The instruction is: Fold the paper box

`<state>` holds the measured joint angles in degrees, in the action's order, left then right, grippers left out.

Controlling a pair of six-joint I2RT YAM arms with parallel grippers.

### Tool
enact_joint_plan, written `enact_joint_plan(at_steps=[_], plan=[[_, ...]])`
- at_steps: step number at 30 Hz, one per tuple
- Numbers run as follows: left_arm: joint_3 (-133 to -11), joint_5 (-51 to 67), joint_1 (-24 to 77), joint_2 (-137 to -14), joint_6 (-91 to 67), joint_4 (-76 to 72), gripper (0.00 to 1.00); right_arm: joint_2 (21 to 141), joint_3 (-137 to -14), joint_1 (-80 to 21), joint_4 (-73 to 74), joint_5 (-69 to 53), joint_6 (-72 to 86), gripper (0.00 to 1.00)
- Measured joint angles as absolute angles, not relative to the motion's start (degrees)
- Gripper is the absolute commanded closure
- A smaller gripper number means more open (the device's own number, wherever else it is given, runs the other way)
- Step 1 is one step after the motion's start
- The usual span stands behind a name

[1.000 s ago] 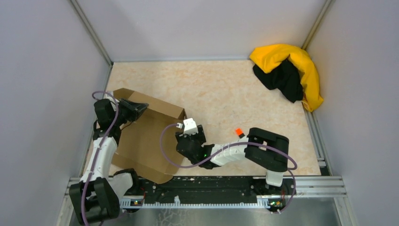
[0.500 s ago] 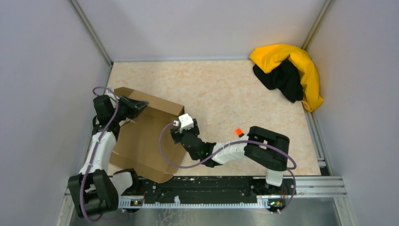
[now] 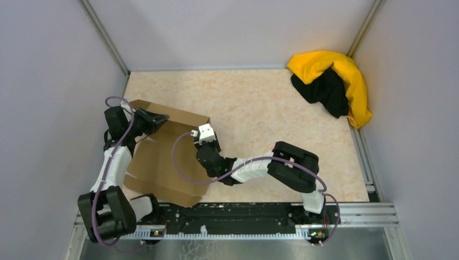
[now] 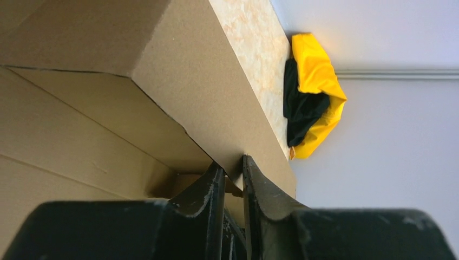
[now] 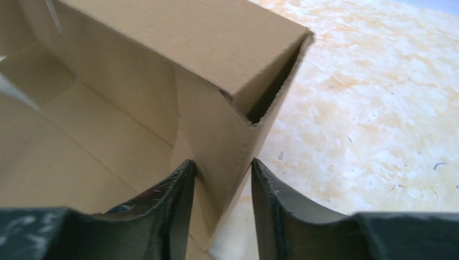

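1. My left tool (image 4: 233,165) is narrow, pinching the upright far wall of the box (image 3: 162,162) at its left end.
2. The box sits open on the near-left part of the bench (image 3: 260,108).
3. My right tool (image 5: 219,168) straddles that wall's right corner; I cannot tell whether it clamps.

Yellow-and-black cloth heap (image 3: 330,84) in the table's (image 3: 260,103) far right corner

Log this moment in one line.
paper box: partly folded | left tool: pinching far wall | right tool: astride wall's other end
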<state>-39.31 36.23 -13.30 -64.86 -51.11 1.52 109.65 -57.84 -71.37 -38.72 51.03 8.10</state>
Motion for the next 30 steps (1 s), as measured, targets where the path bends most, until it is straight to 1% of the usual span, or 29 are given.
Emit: enact_joint_plan(at_steps=[1, 4, 10, 11, 14, 15, 16, 17, 18, 21, 22, 28, 30], plan=[[-39.46, 36.23, -13.43, -65.01, -51.07, 1.45, 0.77, 110.41, -59.40, -71.33, -37.41, 52.58, 8.36, 0.67], [-39.62, 36.29, -14.00, -65.17, -50.83, 1.48, 0.77, 112.29, -62.98, -71.07, -34.26, 55.57, 9.30, 0.68], [-39.72, 36.51, -14.13, -65.89, -50.74, 1.23, 0.77, 113.95, -66.24, -71.07, -30.83, 58.67, 10.13, 0.66], [-39.75, 36.60, -14.24, -65.91, -50.74, 1.26, 0.77, 114.10, -66.43, -71.07, -30.79, 58.81, 10.11, 0.65], [-39.83, 36.73, -14.37, -66.00, -50.74, 1.28, 0.77, 114.78, -66.59, -71.07, -31.14, 58.89, 10.00, 0.54], [-39.99, 36.80, -14.41, -66.15, -50.72, 1.28, 0.77, 115.24, -66.74, -71.05, -31.14, 58.81, 10.00, 0.54], [-40.18, 36.91, -14.44, -66.30, -50.68, 1.30, 0.77, 115.94, -66.92, -71.05, -31.38, 58.59, 9.85, 0.55], [-40.34, 36.97, -14.48, -66.46, -50.65, 1.30, 0.77, 116.49, -66.96, -71.00, -31.46, 58.39, 9.85, 0.59], [-40.40, 37.04, -14.52, -66.59, -50.59, 1.30, 0.77, 117.12, -66.96, -70.98, -31.38, 58.19, 9.93, 0.66], [-40.42, 37.08, -14.52, -66.67, -50.48, 1.34, 0.77, 118.39, -66.96, -70.65, -30.55, 58.22, 10.70, 0.80], [-40.45, 37.06, -14.52, -66.67, -50.46, 1.37, 0.77, 118.41, -66.96, -70.37, -30.37, 58.43, 11.00, 0.83], [-40.82, 37.36, -14.52, -66.67, -50.28, 2.28, 0.76, 118.41, -66.94, -67.70, -30.61, 58.52, 12.25, 0.88], [-41.34, 37.67, -14.50, -66.67, -50.17, 3.27, 0.73, 118.41, -66.78, -66.50, -31.03, 57.82, 12.12, 0.92]])
